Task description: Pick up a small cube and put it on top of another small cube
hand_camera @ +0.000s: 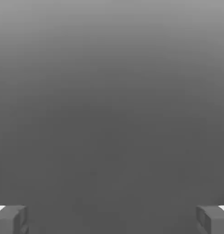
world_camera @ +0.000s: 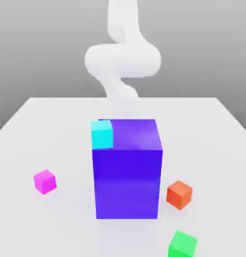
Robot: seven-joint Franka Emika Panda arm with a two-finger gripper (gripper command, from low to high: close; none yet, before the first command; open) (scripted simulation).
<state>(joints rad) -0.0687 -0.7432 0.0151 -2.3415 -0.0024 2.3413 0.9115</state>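
Observation:
The small magenta-pink cube (world_camera: 44, 181) lies on the white table at the exterior view's left, near the front. My white arm (world_camera: 122, 60) rises behind the big blue-purple block (world_camera: 127, 175), far from the cube. In the hand view my gripper (hand_camera: 112, 220) stands open. Its grey fingertips (hand_camera: 11, 219) are wide apart with nothing between them, and only a plain grey background lies ahead.
A cyan cube (world_camera: 102, 134) sits at the block's top left corner. An orange-red cube (world_camera: 179, 194) lies to the block's right. A green cube (world_camera: 182, 244) is at the front right. The white table (world_camera: 54, 125) spreads around them.

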